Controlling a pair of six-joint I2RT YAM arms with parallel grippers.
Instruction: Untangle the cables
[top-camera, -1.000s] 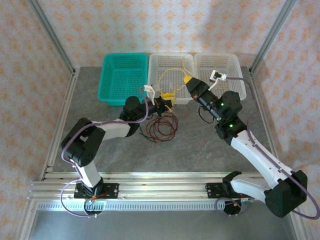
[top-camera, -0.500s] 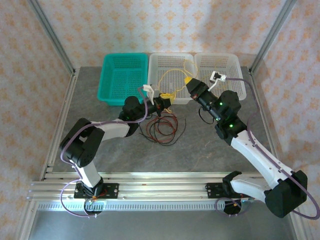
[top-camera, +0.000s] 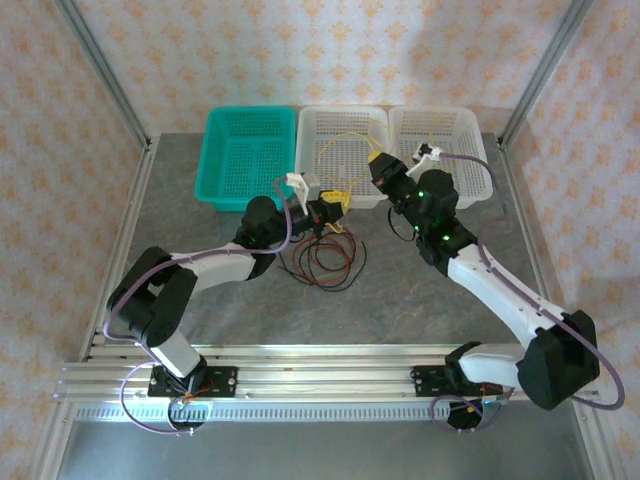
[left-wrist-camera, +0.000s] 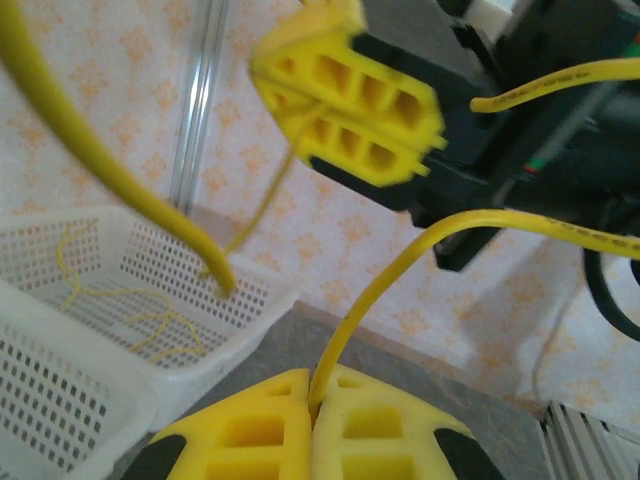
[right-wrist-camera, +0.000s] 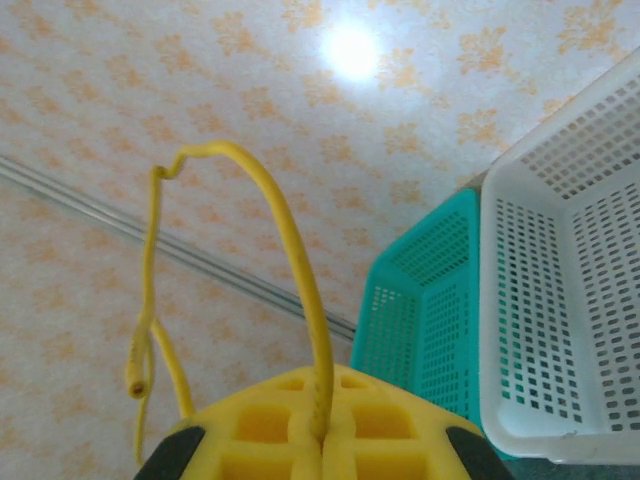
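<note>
**A:** Top external view: where were your grippers?

**B:** Your left gripper (top-camera: 326, 212) hung just in front of the middle white basket (top-camera: 345, 110). Your right gripper (top-camera: 379, 166) was over that basket's right front corner. The yellow cable (top-camera: 340, 150) looped between them above the basket. The red and black cables (top-camera: 322, 262) lay coiled on the table (top-camera: 200, 290) beside the left gripper.

**A:** Left wrist view?

**B:** Your left gripper (left-wrist-camera: 312, 385) had its yellow fingers clenched on the yellow cable (left-wrist-camera: 400, 260), which rose from the seam and curved right. The right gripper (left-wrist-camera: 345, 100) faced it from above.

**A:** Right wrist view?

**B:** Your right gripper (right-wrist-camera: 322, 385) was likewise clamped on the yellow cable (right-wrist-camera: 290, 240). The cable arched up and left, and its free end hung down. The teal basket (right-wrist-camera: 420, 300) stood touching a white basket (right-wrist-camera: 570, 280).
</note>
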